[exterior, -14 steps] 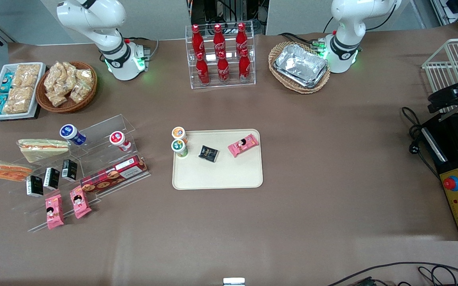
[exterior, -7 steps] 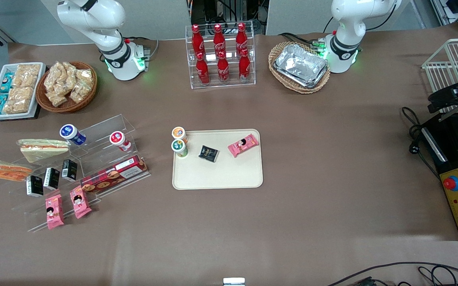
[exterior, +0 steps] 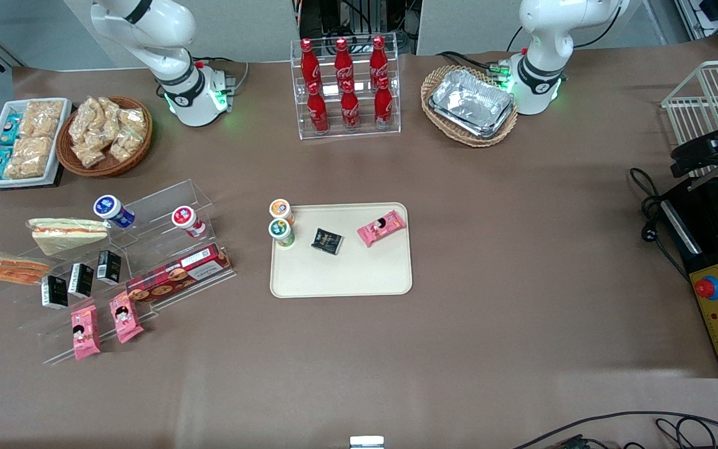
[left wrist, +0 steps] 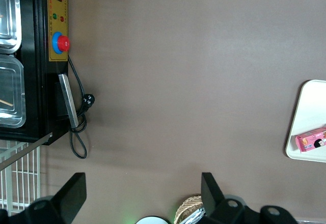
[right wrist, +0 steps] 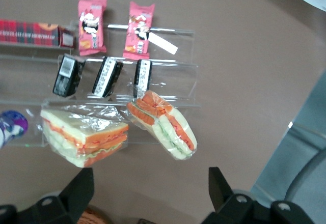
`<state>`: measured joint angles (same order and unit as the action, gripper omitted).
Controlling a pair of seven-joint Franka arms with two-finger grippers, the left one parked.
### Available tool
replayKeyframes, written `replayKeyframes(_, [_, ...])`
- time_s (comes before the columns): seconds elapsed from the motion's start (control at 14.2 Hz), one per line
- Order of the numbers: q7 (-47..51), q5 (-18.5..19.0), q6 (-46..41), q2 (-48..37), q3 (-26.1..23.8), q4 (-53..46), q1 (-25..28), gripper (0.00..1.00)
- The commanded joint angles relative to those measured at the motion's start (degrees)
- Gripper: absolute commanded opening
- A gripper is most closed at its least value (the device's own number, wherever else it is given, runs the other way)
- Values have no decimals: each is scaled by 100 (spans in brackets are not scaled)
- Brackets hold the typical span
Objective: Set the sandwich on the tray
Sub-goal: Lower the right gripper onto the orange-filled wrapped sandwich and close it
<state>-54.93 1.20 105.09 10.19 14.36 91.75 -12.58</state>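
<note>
The sandwich (exterior: 13,268), a clear-wrapped wedge with thick orange layers, lies on the clear acrylic step rack (exterior: 147,206) toward the working arm's end of the table. In the right wrist view the sandwich (right wrist: 163,124) lies just ahead of my gripper (right wrist: 150,193), which hangs above the table, open and empty, with its black fingers (right wrist: 76,191) spread wide. The gripper is out of the front view. The cream tray (exterior: 346,274) sits mid-table, its edge also in the left wrist view (left wrist: 310,112).
A paler sandwich wedge (exterior: 66,232) lies beside the task one, also in the wrist view (right wrist: 84,137). Black boxes (right wrist: 104,76) and pink snack packs (right wrist: 91,25) fill the rack. On the tray are two cups (exterior: 281,231), a black packet (exterior: 326,241) and a pink pack (exterior: 382,227).
A dark part of my arm that showed at the front view's edge near the white snack bin has moved out of that view. Nothing on the table has moved.
</note>
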Motion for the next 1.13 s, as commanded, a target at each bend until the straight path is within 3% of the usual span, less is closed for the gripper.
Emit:
replayKeyframes(0.0, [-1061,-199,222,378,-12,-44,-95,100])
replayKeyframes(0.21, [-2011,-208,354,580,-21,-8,-86,100])
replayKeyframes(1.06, [-2900,-199,1320,1319,-29,246,-104,100])
